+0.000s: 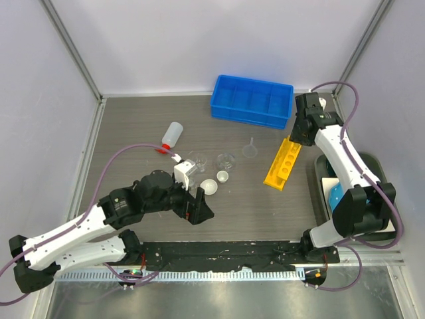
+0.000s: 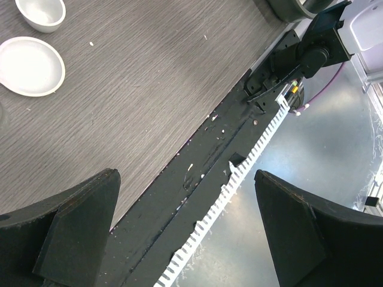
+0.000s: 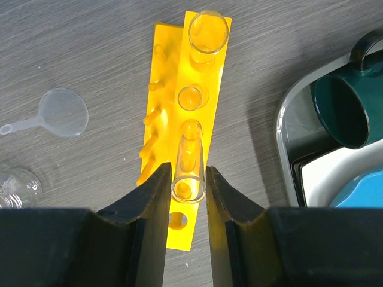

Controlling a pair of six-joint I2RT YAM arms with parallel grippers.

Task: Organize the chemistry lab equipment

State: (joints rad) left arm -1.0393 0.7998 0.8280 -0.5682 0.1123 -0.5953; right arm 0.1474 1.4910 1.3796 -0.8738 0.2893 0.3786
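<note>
Racking looks roughly halfway done: two glass tubes (image 3: 208, 31) sit in the yellow rack (image 3: 167, 54), and the right gripper (image 3: 187, 179) has its jaws clenched on a third tube (image 3: 190, 156) right above the rack. Beakers (image 1: 226, 159), funnel (image 1: 250, 150), white dishes (image 2: 30, 66) and squeeze bottle (image 1: 172, 136) lie loose on the table (image 1: 265, 212), unsorted. Left gripper (image 2: 185, 233) hangs released by the table's near edge. Plenty of open room left of the rack; the tray (image 3: 286, 137) crowds its right side.
</note>
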